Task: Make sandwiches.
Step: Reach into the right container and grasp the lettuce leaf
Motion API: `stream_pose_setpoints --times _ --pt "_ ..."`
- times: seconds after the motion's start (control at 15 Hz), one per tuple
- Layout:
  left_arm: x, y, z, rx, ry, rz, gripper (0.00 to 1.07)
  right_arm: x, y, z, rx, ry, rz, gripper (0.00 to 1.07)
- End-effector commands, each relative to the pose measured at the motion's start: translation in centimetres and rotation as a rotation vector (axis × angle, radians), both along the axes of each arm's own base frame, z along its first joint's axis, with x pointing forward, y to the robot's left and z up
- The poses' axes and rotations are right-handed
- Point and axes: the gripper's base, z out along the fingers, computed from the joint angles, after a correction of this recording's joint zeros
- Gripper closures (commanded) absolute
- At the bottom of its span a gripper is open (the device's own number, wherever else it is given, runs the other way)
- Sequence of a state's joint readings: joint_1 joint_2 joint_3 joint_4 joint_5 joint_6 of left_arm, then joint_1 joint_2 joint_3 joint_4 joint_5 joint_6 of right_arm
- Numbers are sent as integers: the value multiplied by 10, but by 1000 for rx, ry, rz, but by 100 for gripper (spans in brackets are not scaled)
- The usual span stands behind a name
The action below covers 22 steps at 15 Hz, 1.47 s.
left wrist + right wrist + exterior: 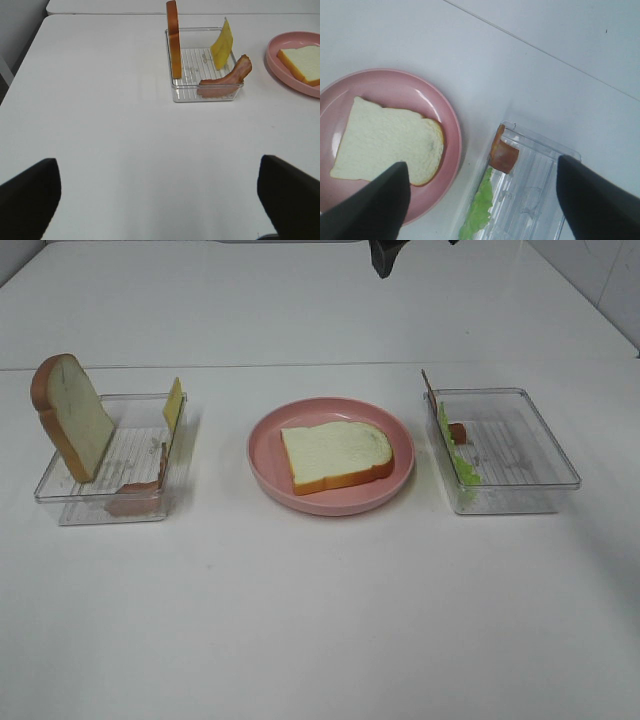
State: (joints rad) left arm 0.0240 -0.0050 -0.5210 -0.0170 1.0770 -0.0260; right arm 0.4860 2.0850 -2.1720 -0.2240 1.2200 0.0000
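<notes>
One white bread slice [335, 453] lies flat on the pink plate [262, 470]. A second bread slice [70, 415] leans upright in the left clear tray [110, 508], together with a yellow cheese slice [174, 403] and a bacon strip [140, 485]. The right clear tray [540, 490] holds green lettuce [462, 465] and a brown bacon piece [457, 432]. My left gripper [160, 205] is open and empty, high over bare table short of the left tray [207, 95]. My right gripper [482, 200] is open and empty, high above the plate [452, 135] and the lettuce [477, 205].
A dark piece [385, 255] hangs at the top edge of the exterior view; I cannot tell what it is. A seam [300, 366] crosses the white table behind the trays. The left table edge shows in the left wrist view [30, 45].
</notes>
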Motion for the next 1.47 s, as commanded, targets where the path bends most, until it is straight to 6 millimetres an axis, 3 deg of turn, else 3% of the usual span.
stream_pose_setpoints --times 0.07,0.2,0.33,0.53,0.6,1.07,1.13,1.47 --pt "-1 0 0 -1 -10 -6 7 -11 -14 -7 -76 108 -67 28" --pt "-1 0 0 -1 -10 -6 7 -9 -23 -22 -86 165 -93 27" --pt "-1 0 0 -1 -10 -6 7 -5 -53 -53 -80 287 -199 27" --pt "-1 0 0 -1 -10 -6 7 -5 -72 -79 -35 377 -247 27" --pt "-1 0 0 -1 -10 -6 7 -7 -72 -92 -36 389 -242 27" --pt "-1 0 0 -1 -10 -6 7 -2 -62 -127 43 427 -234 27" --pt "-1 0 0 -1 -10 -6 7 3 -60 -142 39 434 -233 27" --pt "-1 0 0 -1 -10 -6 7 10 -58 -165 37 438 -232 29"
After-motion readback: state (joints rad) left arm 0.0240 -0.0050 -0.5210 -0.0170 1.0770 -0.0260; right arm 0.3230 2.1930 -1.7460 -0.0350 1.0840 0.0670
